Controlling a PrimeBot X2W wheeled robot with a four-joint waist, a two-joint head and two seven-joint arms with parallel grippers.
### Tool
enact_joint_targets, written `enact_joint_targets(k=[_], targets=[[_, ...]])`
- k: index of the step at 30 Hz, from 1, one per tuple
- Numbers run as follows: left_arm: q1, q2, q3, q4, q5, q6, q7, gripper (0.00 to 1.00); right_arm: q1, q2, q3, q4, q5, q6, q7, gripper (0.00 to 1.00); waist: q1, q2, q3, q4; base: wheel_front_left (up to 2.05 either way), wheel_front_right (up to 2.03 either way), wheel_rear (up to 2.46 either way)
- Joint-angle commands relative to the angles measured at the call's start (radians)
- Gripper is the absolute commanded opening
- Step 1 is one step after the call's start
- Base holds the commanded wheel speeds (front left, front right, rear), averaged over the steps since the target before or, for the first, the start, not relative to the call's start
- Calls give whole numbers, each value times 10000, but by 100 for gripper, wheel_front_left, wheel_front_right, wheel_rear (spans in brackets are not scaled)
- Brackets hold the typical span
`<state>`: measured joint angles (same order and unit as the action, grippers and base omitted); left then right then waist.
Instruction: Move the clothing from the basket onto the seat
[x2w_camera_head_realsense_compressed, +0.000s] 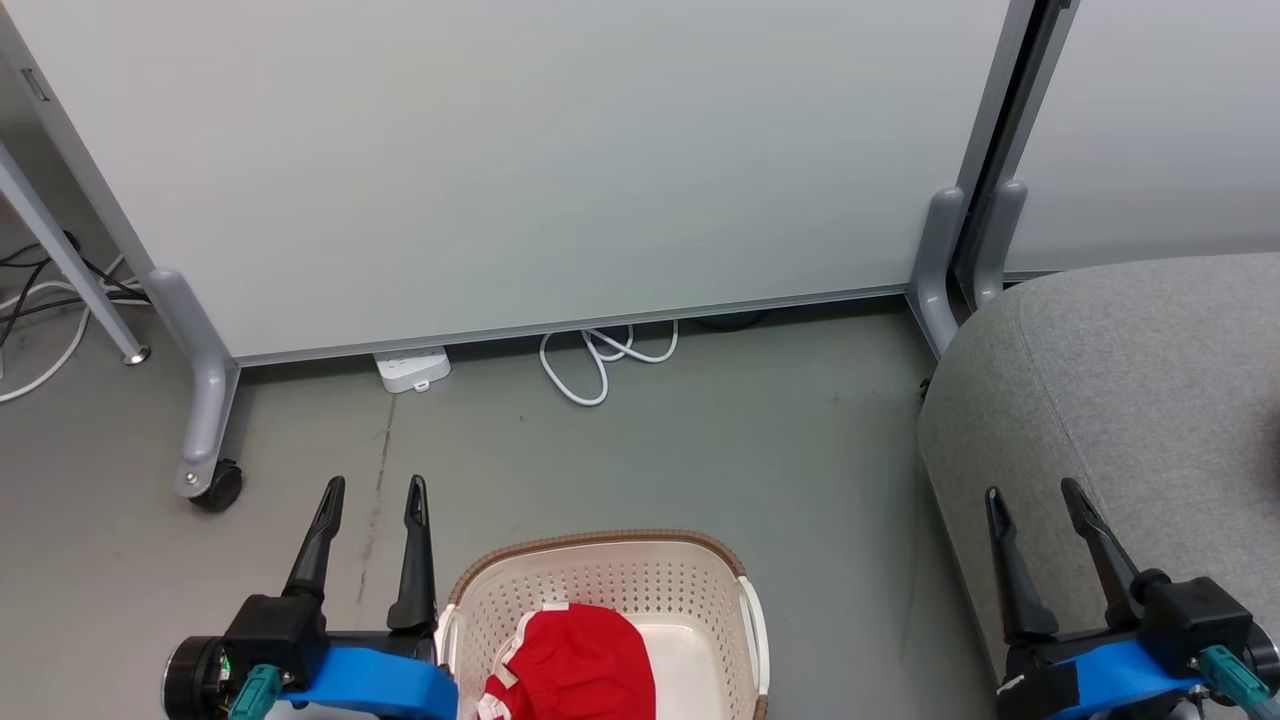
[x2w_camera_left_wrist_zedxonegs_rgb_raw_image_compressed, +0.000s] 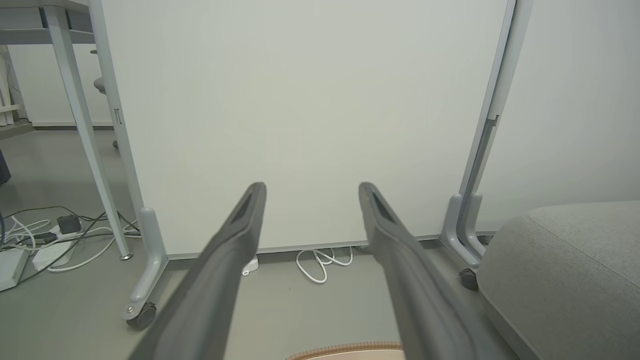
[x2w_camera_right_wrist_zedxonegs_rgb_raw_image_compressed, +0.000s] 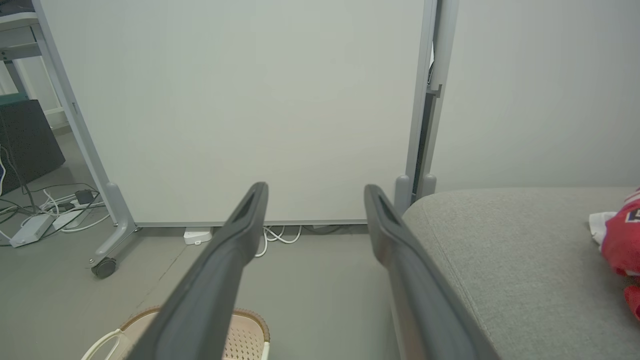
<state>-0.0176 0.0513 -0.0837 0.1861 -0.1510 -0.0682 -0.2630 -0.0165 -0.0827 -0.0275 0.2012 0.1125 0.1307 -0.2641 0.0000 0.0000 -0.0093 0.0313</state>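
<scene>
Reaching into the basket (x2w_camera_head_realsense_compressed: 600, 541) is judged to be the next step, and most of the risk lies there. The red garment (x2w_camera_head_realsense_compressed: 575, 660) with white trim lies crumpled inside the basket, towards its near left side, and the bottom edge of the head view cuts it off, so its full extent cannot be seen. A second red garment (x2w_camera_right_wrist_zedxonegs_rgb_raw_image_compressed: 620, 240) already lies on the seat (x2w_camera_head_realsense_compressed: 1130, 380), far over to the right in the right wrist view.

Both hands are empty. The left hand (x2w_camera_head_realsense_compressed: 376, 485) has its fingers spread apart and sits just beside the left rim of the basket. The right hand (x2w_camera_head_realsense_compressed: 1031, 490) is likewise spread and hangs over the left side of the seat.

Probable faults:

- Rim strike. The left hand is close to the basket's side. Swinging inward without rising first could knock or shift the basket across the floor (x2w_camera_head_realsense_compressed: 700, 450).
- Partial grip. The fabric is soft and bunched. Pinching one loose fold could let the rest trail and catch on the rim.
- Basket lift. The basket looks light, and snagged fabric could drag it up.
- Poor placement. The seat corner is rounded, so fabric released near that edge could slide to the floor.
</scene>
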Motion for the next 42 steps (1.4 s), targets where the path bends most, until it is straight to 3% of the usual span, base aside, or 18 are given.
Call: enact_joint_targets(k=[1, 12, 19, 32, 42], targets=[[50, -15, -34, 32, -13, 28, -26, 100, 49, 30, 2, 17, 39, 1, -6, 100, 0, 0, 11, -4, 0, 0, 0], [-866, -14, -550, 542, 318, -318, -27, 100, -259, -40, 172, -30, 70, 1, -6, 100, 0, 0, 363, -228, 0, 0, 0], [-2211, 182, -1272, 1539, 656, -595, -27, 100, -887, -127, 385, -266, 140, 1, -6, 100, 0, 0, 1404, -642, 0, 0, 0], [-4830, 1241, -4134, 4296, 411, -625, -27, 100, -2629, -322, 816, -720, 386, 1, -6, 100, 0, 0, 3912, -1583, 0, 0, 0], [-6523, 1656, -6135, 6481, 56, -623, -27, 100, -3602, -419, 1111, -1017, 464, 1, -6, 100, 0, 0, 5508, -2068, 0, 0, 0]])
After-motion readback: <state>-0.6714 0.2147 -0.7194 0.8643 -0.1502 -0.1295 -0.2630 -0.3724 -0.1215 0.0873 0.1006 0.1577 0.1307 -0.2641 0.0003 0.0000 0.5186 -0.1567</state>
